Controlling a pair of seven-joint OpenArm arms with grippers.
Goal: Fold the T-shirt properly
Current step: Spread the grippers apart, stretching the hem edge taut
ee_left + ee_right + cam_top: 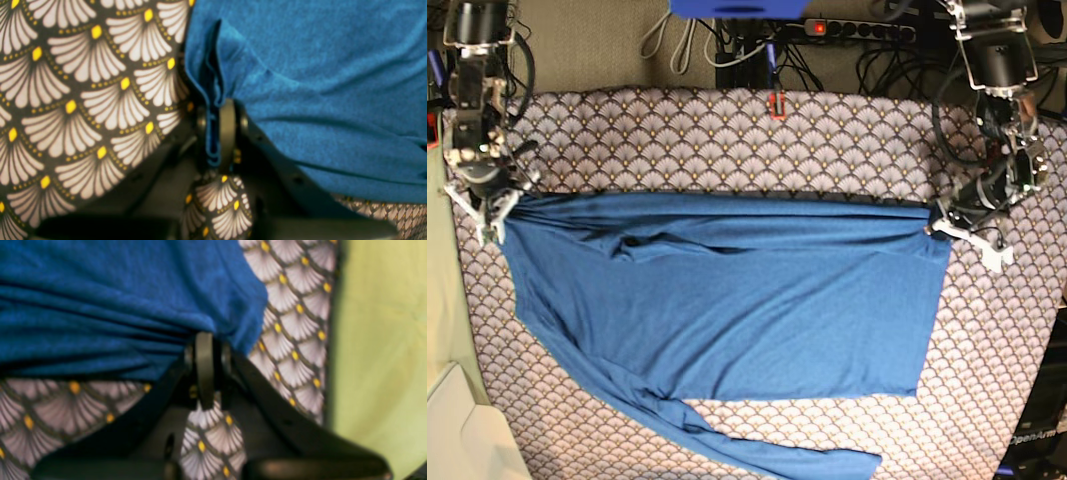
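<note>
One T-shirt (pixel 727 300), blue and long-sleeved, lies spread across the tablecloth (pixel 727 130), its far edge pulled taut between the two arms. One sleeve trails off toward the near edge of the table.

Left gripper (pixel 218 133): jaws together, clamped on a folded bunch of the shirt's edge; several layers of hem show between them. Right gripper (pixel 208 366): jaws also together, pinching the opposite corner, with cloth gathering in creases toward the grip.

Handling, my judgement: soft, light knit with no stiffness. It sags and wrinkles wherever it is unsupported, and likely stretches under pull, so both corners should travel together. The hems and corners look like the best holds, since the doubled cloth gives the jaws something to bite.

Count: one shirt, one patterned cloth, two grippers.
</note>
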